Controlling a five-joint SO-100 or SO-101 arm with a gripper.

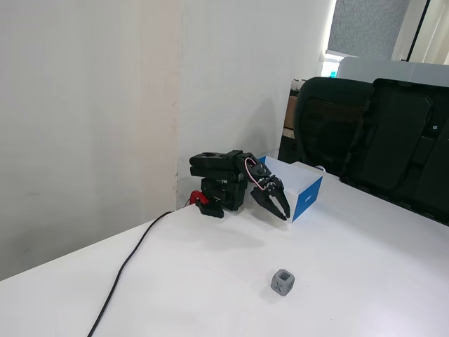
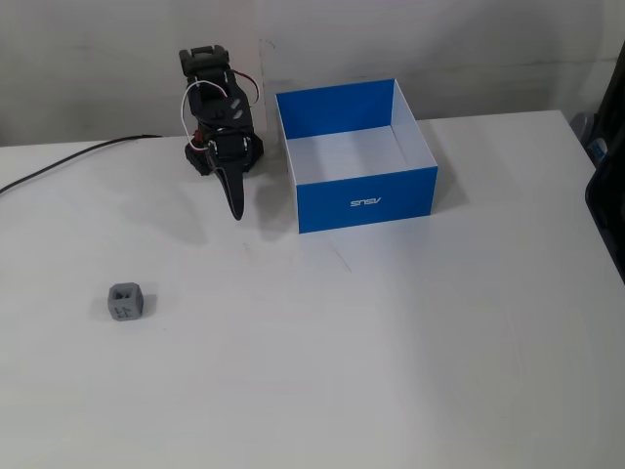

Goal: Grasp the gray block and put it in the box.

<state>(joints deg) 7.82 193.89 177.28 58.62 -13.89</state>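
Clearly the task is at its very start: nothing has been picked up, and the reach toward the gray block [image 2: 127, 302] is the step in hand. The gripper [image 2: 235, 210] hangs folded close to the arm's base, tips pointing down toward the table [image 2: 391, 371], just beside the box [image 2: 366, 200] on that box's left in the fixed view facing the blue logo panel. Its fingers look drawn together to a single point and hold nothing, though the angle in both fixed views leaves a narrow gap possible.

Relative to the box, the gray block sits well apart, out on the bare table toward the camera and to the left in that same view, resting flat with an X-recessed face showing. The box is open-topped and looks empty.

By my judgement the next move calls for the arm to unfold outward and away from the box, spread its fingers, and come down over the block squarely, since the cube appears about as wide as the jaws allow.

Room is generous: no clutter lies between box and block. A black cable [image 2: 68, 158] trails off on the far side of the arm from the box, clear of the path. The box's near wall is the one edge to lift over on the return.
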